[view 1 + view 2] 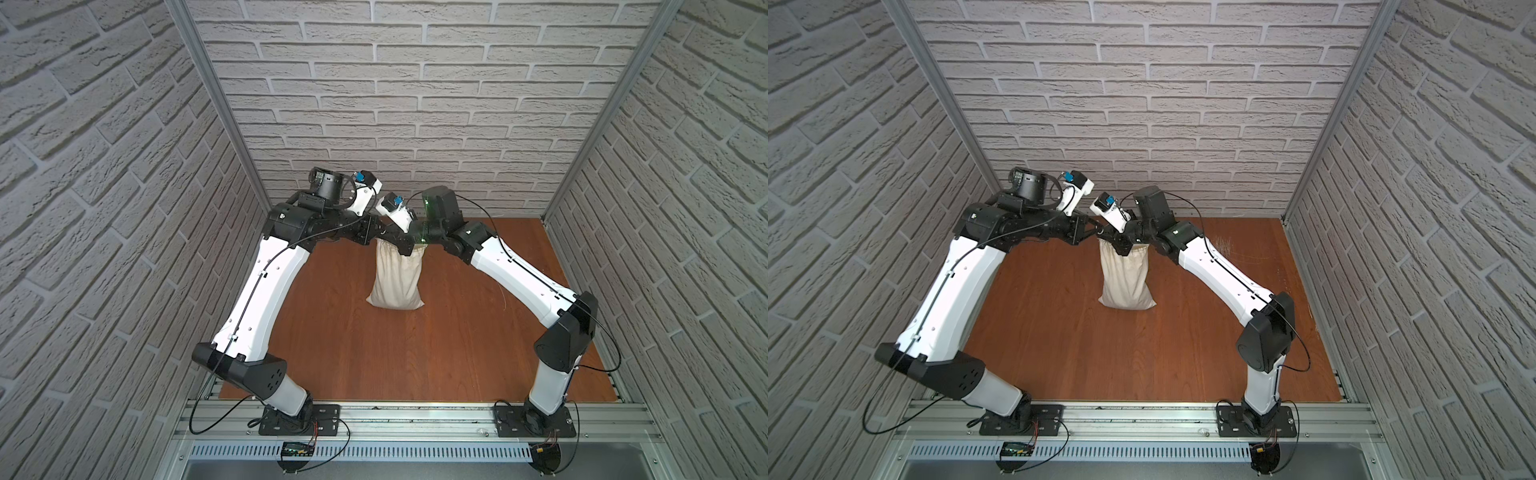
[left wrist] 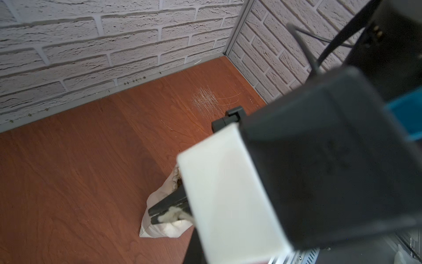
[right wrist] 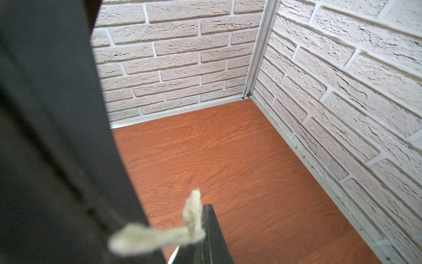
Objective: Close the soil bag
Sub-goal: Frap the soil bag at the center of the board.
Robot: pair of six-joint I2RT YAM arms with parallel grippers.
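The cream soil bag [image 1: 397, 278] [image 1: 1127, 278] stands upright mid-table, and both arms meet over its gathered mouth. My right gripper [image 1: 392, 243] [image 2: 155, 217] is shut on the bag's beige cord [image 2: 171, 216]. The cord's fuzzy knot [image 3: 194, 219] sticks out beside the closed fingers [image 3: 211, 228]. My left gripper [image 1: 376, 230] [image 1: 1098, 228] sits just left of the mouth, tip to tip with the right one. Its jaws look closed in both top views. In the left wrist view they are hidden, so I cannot see what they hold.
The right arm's white and black camera housing [image 2: 228, 194] blocks much of the left wrist view. The wooden table [image 1: 332, 332] is walled by brick panels on three sides. A scratched patch [image 2: 205, 98] marks the far right corner. An aluminium rail [image 1: 374, 419] runs along the front.
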